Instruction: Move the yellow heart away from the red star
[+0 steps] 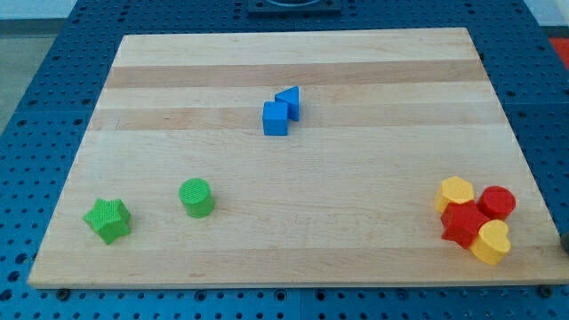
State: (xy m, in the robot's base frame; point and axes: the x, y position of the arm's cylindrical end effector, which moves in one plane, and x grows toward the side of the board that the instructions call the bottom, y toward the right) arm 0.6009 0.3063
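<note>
The yellow heart (491, 242) lies near the board's bottom right corner. It touches the red star (464, 224) on the star's lower right side. A dark shape (565, 240) cuts into the view's right edge, level with the heart and a short way to its right. It looks like my tip, though only a sliver shows. It is apart from the heart.
A yellow hexagon (455, 193) and a red cylinder (497, 203) crowd the star's upper side. A blue cube (276, 118) and a blue triangle (289, 100) sit at top centre. A green star (108, 220) and a green cylinder (196, 197) sit at bottom left. The wooden board's (356, 258) right edge is close to the heart.
</note>
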